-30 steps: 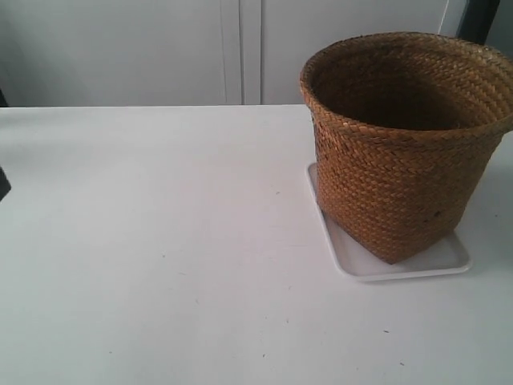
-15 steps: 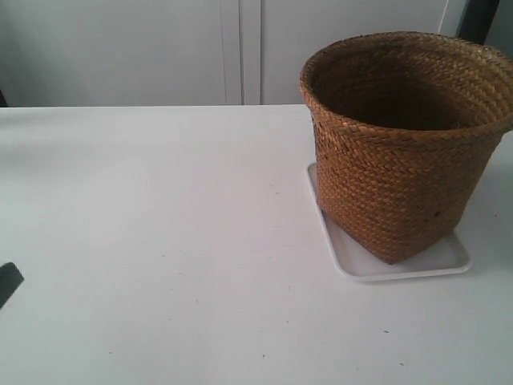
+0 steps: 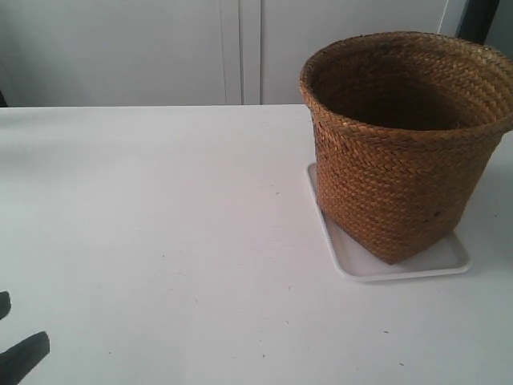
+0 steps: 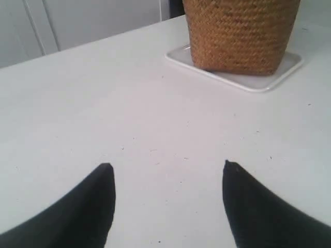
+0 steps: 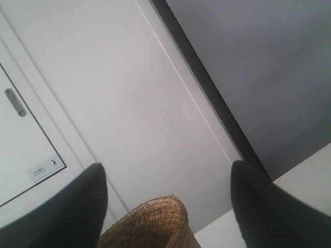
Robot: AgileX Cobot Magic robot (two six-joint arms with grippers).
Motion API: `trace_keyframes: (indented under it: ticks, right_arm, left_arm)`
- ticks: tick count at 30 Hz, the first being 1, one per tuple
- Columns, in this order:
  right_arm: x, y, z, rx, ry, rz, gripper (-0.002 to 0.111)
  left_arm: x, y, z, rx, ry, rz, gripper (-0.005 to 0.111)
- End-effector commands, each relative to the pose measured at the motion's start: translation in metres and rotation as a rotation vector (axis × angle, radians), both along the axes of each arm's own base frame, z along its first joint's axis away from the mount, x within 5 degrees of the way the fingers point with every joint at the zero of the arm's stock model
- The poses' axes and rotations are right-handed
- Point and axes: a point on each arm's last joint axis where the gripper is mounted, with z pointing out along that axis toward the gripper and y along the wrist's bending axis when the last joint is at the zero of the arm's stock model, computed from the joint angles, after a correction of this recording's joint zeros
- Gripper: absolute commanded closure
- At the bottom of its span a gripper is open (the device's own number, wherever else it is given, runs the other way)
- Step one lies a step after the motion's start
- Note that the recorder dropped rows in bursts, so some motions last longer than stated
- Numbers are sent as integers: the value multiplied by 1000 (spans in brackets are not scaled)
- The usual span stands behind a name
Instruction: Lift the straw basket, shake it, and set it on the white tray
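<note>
The brown woven straw basket (image 3: 401, 136) stands upright on the white tray (image 3: 401, 265) at the right of the table; no gripper touches it. In the left wrist view the basket (image 4: 240, 33) and tray (image 4: 253, 80) lie well ahead of my left gripper (image 4: 168, 168), which is open over bare tabletop with nothing between its fingers. Dark fingertips (image 3: 24, 353) of the arm at the exterior view's left show at the bottom left corner. My right gripper (image 5: 165, 168) is open, tilted upward, with the basket's rim (image 5: 155, 222) below it and apart from the fingers.
White table (image 3: 160, 241) spreads left of the tray. Behind it stand white cabinet doors (image 3: 232, 48). In the right wrist view there is a cabinet door with a handle (image 5: 14, 102) and a small label (image 5: 45, 166).
The dark gripper tips at the exterior view's left edge have slid down toward the bottom left corner. Basket and tray have not moved.
</note>
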Motion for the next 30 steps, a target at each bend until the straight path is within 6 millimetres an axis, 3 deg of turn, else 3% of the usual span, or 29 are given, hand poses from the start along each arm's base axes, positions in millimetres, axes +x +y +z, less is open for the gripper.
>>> trace_keyframes:
  ticks: [1, 6, 8, 10, 15, 20, 30]
  right_arm:
    - [0, 0, -1, -11, 5, -7, 45]
    - [0, 0, -1, -11, 5, -7, 45]
    - [0, 0, -1, -11, 3, -6, 45]
    - [0, 0, -2, -9, 8, -9, 45]
    - [0, 0, -2, -8, 10, -10, 45]
    - [0, -1, -2, -8, 14, -15, 45]
    - [0, -1, -2, -7, 15, -14, 45]
  left_arm:
    - [-1, 0, 0, -109, 74, 22, 42]
    - [1, -1, 15, -265, -5, 27, 42]
    - [2, 5, 13, -324, 62, 102, 42]
    - [-2, 10, 4, -273, 110, 160, 42]
    - [-7, 21, 0, -169, 24, 311, 42]
    - [-7, 27, -14, -52, 126, 465, 42]
    - [-6, 30, -17, -22, 137, 512, 42]
